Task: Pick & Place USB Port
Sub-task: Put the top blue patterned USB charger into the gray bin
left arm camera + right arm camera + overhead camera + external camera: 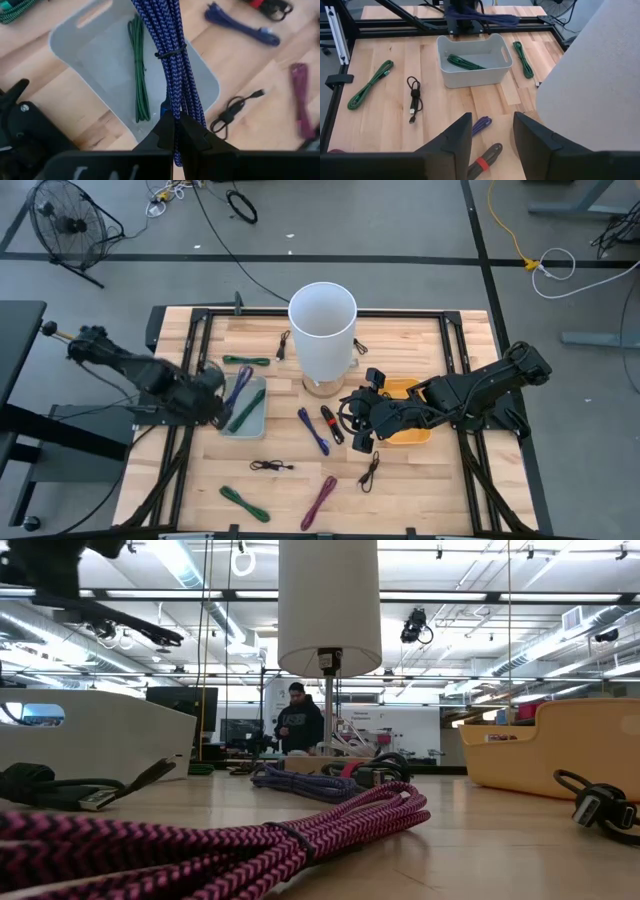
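Note:
My left gripper (222, 408) hovers over the grey tray (258, 420), shut on a blue braided cable bundle (172, 55). A green cable (139, 75) lies flat on the tray's floor. My right gripper (492, 134) is open and touches nothing. It hangs above a black cable with a red tie (483, 163) and a purple-blue cable (481, 125), both lying on the table in front of the tall white cylinder (322, 330). The yellow bin (412, 432) sits under the right arm. My left gripper (175, 121) pinches the blue cable bundle between its two fingers near one end (172, 107). The fingers come from above, slanting toward the table's far side, and lie along the bundle. The bundle is lifted clear and sticks out over the grey tray (485, 19).
Loose cables lie on the wooden table: green ones (245, 361) (243, 502), a magenta one (320, 500) and black ones (270, 466) (370, 470). The white cylinder stands at the table's far middle. A person (298, 720) stands in the room beyond.

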Available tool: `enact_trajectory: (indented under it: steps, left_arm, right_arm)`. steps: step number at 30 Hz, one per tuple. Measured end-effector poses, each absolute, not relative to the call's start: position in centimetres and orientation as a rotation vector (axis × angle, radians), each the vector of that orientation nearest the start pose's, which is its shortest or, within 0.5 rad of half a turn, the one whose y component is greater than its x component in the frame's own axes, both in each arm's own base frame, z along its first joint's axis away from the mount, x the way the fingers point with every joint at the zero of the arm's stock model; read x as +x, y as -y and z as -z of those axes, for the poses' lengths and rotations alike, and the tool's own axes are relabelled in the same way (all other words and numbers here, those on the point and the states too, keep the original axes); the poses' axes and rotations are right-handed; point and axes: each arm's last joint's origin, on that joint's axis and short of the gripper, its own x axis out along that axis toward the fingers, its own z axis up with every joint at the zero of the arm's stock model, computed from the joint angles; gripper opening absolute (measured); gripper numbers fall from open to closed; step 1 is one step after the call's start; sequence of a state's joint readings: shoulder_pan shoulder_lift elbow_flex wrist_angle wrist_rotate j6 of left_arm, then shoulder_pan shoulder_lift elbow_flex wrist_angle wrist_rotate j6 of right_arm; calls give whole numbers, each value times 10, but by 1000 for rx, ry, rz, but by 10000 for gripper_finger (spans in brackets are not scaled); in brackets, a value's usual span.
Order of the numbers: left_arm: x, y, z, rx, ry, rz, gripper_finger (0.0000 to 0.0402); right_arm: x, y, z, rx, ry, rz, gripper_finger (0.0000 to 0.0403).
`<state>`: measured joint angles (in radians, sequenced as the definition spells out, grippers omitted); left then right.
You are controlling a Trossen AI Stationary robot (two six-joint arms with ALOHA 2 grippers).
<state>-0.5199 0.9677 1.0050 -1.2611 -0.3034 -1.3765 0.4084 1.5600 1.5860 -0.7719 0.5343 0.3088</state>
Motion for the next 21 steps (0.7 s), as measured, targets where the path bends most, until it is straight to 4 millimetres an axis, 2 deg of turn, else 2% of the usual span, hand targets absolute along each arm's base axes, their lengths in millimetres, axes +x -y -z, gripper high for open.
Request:
enact_trajectory:
  steps: [4, 8, 14, 21]
  left_arm:
    - [138, 87, -288, -674, -1054, -591, 7]
    - [144, 101, -276, -607, -1084, -649, 7]
    - [149, 104, -262, -492, -1154, -761, 7]
    - [152, 104, -260, -453, -1124, -772, 9]
  right_arm:
    - [307, -117, -371, -41, -635, 220, 146]
    - [307, -117, -371, -41, -635, 220, 146]
    - [307, -117, -371, -41, -635, 220, 146]
    - [308, -117, -371, -40, -634, 220, 146]
